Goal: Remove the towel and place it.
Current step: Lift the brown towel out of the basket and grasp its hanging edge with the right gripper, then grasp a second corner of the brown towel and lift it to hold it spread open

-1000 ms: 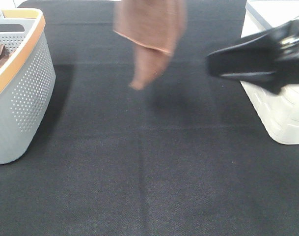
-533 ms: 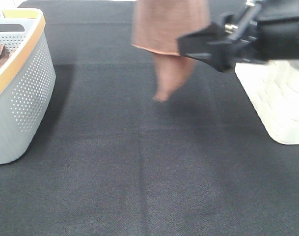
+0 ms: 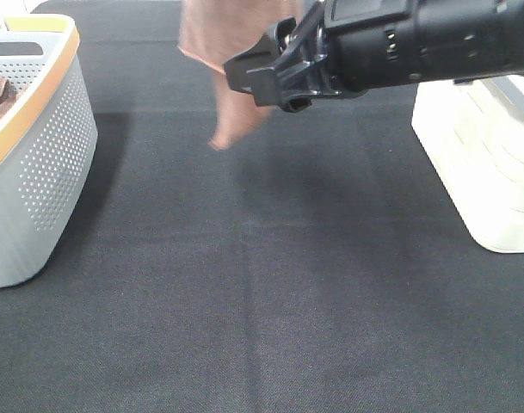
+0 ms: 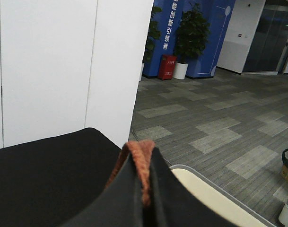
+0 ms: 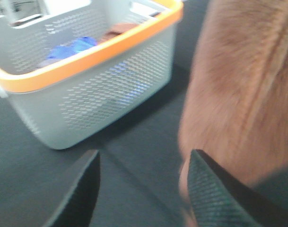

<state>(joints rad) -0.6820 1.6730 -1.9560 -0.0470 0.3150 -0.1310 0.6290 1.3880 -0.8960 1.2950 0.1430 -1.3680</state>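
Reaching farther across than half a second ago, the right arm now fills the upper middle of the high view. Its right hand [image 3: 244,76] has come up against the hanging towel [image 3: 212,39], which has swung back toward the grey basket [image 3: 46,163]. A second ago that hand was over by the white basket [image 3: 485,172].

The towel, a reddish-brown fuzzy cloth, hangs above the black bench [image 3: 262,284]. Its top edge is cut off in the high view, and its lowest corner points down just below the right hand, on the grey-basket side.

The left hand [image 4: 143,163] is outside the high view. Its own camera shows two black fingers pressed together with a fold of the towel [image 4: 134,149] pinched between them: closed, gripping the towel.

Seen from the right wrist, the right hand [image 5: 144,158] has its fingers [image 5: 87,189] spread, with bare bench in the gap. The towel [image 5: 248,94] hangs just beside one finger, on its outer side; contact cannot be told. This hand is open and holds nothing.

Ahead of the right hand's fingertips stands the grey basket [image 5: 101,90], perforated, with an orange rim. Inside it are something blue [image 5: 73,47] and a brown cloth [image 5: 120,29].

Far behind the left hand, a blue banner [image 4: 174,28] carries vertical white Chinese characters, too small to read. A red box [image 4: 166,67] and potted plants [image 4: 191,35] stand at its foot.
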